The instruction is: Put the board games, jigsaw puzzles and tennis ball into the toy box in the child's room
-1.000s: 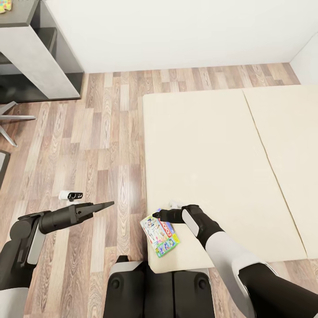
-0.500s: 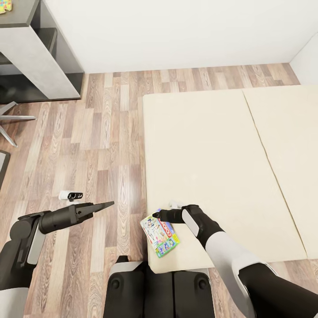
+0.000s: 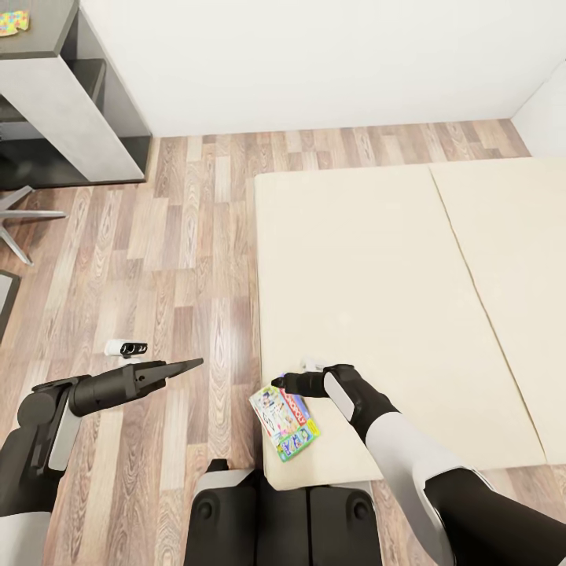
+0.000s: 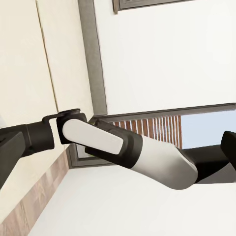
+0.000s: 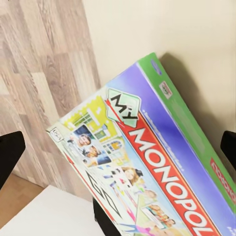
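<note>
Lying at the near corner of the bed (image 3: pixel 377 275), the My Monopoly board game (image 3: pixel 284 421) sits just past the tip of the right gripper (image 3: pixel 280 383), toward 6 o'clock from it in the head view. Its long axis runs from about 11 o'clock to 5 o'clock, so the box lies roughly crosswise to the gripper's reach, which points toward 9 o'clock. The box overhangs the mattress edge slightly on the floor side.

From the right wrist view, the board game (image 5: pixel 147 167) fills the space ahead of the claw, and the 2 dark fingertips (image 5: pixel 10 152) stand wide apart at the far sides of the frame with the box between and beyond them, so this claw looks spread and empty. Whether any pad touches the box cannot be told.

The left gripper (image 3: pixel 189 364) hangs over the wood floor (image 3: pixel 181 259) at 9 o'clock from the box, well apart from it; its fingers stand wide apart and carry nothing. The right arm is clearly the nearer 1.

The likely next need is to bring the right claw down and across the box's short width before closing.

At 11 o'clock, a jigsaw puzzle (image 3: pixel 12 23) rests on the grey table (image 3: pixel 55 86).
</note>
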Available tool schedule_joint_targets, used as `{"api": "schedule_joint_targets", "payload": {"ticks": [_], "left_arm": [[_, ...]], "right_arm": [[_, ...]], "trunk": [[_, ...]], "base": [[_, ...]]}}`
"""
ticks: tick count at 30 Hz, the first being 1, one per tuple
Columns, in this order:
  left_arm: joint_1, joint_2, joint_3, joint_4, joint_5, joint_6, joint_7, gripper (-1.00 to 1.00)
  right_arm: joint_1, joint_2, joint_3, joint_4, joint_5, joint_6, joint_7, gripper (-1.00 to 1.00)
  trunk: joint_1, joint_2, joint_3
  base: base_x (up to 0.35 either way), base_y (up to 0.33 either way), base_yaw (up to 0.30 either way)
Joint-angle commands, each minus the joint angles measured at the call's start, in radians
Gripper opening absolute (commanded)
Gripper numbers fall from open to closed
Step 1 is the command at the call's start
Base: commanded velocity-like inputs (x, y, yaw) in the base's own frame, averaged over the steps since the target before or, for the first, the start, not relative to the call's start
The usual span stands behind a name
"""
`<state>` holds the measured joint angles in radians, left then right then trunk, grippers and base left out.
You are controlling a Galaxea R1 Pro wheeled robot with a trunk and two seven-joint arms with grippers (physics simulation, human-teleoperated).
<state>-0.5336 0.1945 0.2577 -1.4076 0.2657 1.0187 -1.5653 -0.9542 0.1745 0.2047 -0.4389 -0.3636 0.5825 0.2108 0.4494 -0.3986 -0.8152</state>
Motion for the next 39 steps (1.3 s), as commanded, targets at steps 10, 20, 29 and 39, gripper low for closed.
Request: {"api": "schedule_joint_targets", "payload": {"ticks": [10,20,29,39], "left_arm": [[0.0,0.0,0.0,0.0,0.0,0.011,-0.004,1.0],[0.0,0.0,0.0,0.0,0.0,0.011,-0.004,1.0],[0.0,0.0,0.0,0.0,0.0,0.011,-0.004,1.0],[0.0,0.0,0.0,0.0,0.0,0.011,-0.004,1.0]], "right_arm": [[-0.001,0.0,0.001,0.0,0.003,0.003,0.002,1.0],[0.0,0.0,0.001,-0.001,0.003,0.002,0.002,1.0],[0.0,0.0,0.001,-0.001,0.003,0.002,0.001,1.0],[0.0,0.0,0.001,-0.001,0.003,0.002,0.001,1.0]], "trunk": [[0.001,-0.001,0.015],[0.001,-0.001,0.032],[0.001,-0.001,0.047],[0.001,-0.001,0.063]], "base": [[0.0,0.0,0.0],[0.0,0.0,0.0],[0.0,0.0,0.0],[0.0,0.0,0.0]]}}
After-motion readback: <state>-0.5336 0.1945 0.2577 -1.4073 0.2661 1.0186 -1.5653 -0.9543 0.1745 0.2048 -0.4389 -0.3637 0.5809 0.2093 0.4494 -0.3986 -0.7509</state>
